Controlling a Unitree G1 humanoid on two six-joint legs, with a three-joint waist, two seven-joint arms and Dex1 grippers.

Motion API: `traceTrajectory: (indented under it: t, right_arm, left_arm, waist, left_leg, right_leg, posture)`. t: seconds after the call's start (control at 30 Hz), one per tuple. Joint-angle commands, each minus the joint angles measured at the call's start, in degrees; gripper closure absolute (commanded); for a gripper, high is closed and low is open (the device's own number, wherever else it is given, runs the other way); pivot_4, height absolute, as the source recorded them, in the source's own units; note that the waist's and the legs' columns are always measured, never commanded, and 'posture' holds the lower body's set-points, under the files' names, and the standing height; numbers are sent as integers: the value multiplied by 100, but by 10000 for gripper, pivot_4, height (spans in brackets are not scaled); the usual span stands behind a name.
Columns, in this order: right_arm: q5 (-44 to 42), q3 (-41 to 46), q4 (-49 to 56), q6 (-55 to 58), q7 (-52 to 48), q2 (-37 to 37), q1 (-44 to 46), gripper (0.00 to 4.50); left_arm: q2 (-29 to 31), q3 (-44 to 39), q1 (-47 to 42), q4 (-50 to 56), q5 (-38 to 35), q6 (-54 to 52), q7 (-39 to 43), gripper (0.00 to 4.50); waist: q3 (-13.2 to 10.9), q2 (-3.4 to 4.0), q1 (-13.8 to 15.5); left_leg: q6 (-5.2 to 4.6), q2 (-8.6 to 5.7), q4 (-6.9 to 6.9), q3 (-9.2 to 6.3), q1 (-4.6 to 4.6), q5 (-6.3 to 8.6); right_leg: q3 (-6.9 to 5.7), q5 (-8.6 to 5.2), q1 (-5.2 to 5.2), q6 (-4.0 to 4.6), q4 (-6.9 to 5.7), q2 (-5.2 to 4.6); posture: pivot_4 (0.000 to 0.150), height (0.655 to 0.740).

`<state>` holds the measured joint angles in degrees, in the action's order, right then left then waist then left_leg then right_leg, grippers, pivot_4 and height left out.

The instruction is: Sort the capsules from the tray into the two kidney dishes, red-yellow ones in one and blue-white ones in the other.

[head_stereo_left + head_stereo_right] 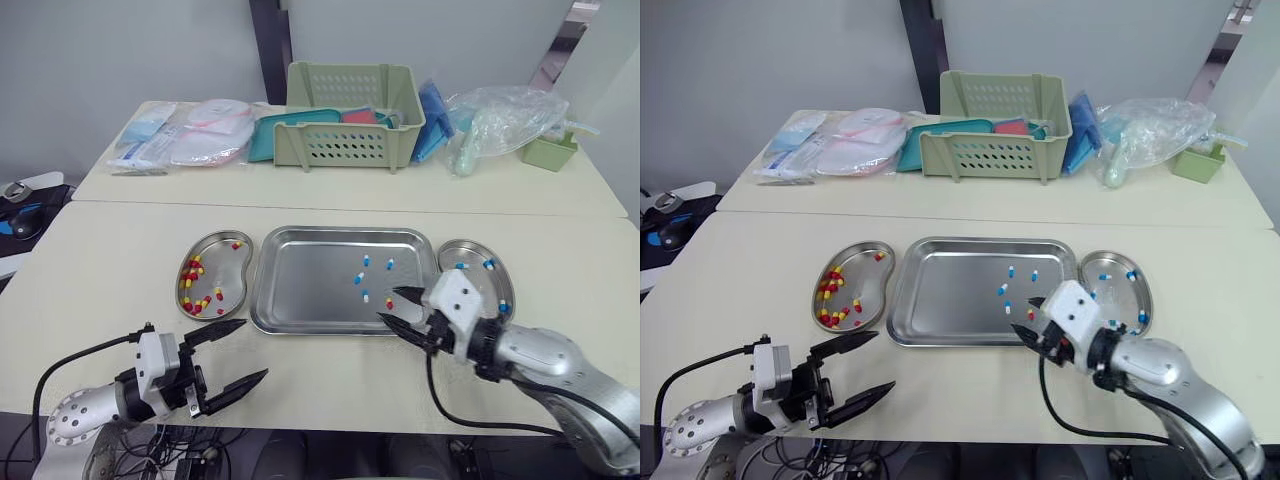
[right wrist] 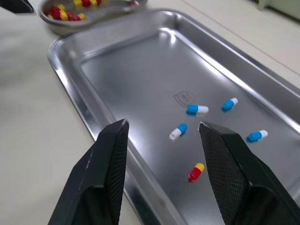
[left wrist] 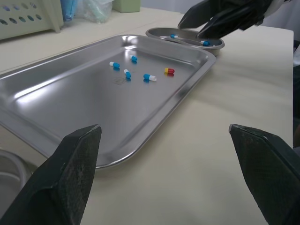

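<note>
Right claw [image 2: 162, 124] open, empty, over tray [image 2: 140, 70], red-yellow capsule [image 2: 196, 172] below between its fingers, left claw [image 1: 254, 347] wide open, empty, above counter [image 1: 330, 380]

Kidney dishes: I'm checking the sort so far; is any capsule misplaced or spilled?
Nothing stands out: the left kidney dish holds only red-yellow capsules, the right kidney dish only blue-white capsules, and none lie on the table.

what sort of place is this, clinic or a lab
Likely a mock clinic or pharmacy bench set up for robot trials: a steel tray of loose capsules, kidney dishes beside it, and bagged medical supplies by a green basket on the back table.
</note>
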<state>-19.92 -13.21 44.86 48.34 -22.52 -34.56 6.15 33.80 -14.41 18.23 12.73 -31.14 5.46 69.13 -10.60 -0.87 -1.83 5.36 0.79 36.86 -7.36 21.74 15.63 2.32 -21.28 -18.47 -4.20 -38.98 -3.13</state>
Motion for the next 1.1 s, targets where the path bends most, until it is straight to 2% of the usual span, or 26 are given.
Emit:
traceTrajectory:
  t: [0.03,0.4,0.9,1.0,1.1]
  right_arm:
    - [354,-330,-174,494,538,381,366,19071]
    - [790,-841,-1026,1308,1073,1412,1233,19071]
    - [1141,-959,-1486,1266,1064,1635,1193,19071]
    - [1251,-1072,-1518,1267,1011,1519,1197,24629]
    - [1320,-1172,-1479,1249,943,1464,1212,32092]
  left_arm:
    - [57,21,-36,142,-45,29,-6,0]
    - [92,59,-60,213,-60,9,0,0]
    - [104,69,-72,256,-50,-48,-31,0]
    - [92,84,-76,256,-43,-37,-31,0]
    - [82,96,-77,242,-33,-22,-26,0]
  waist:
    - [0,1,-2]
    - [-1,2,-14]
    - [0,3,-31]
    - [0,3,-34]
    - [1,3,-35]
  left_leg:
    - [0,-1,0,0,3,0]
    - [-1,-2,-4,-2,17,-1]
    - [-1,-2,-5,4,27,-1]
    - [-1,-2,-4,4,27,-1]
    - [-1,-2,-4,3,26,-1]
  right_leg:
    - [1,0,-4,0,0,0]
    - [7,0,-31,1,-9,1]
    - [13,0,-59,1,-14,1]
    - [13,0,-60,1,-15,1]
    - [12,0,-62,1,-14,1]
  posture:
    - [1500,7400]
    - [1500,7400]
    - [1500,7400]
    - [1500,7400]
    - [1500,7400]
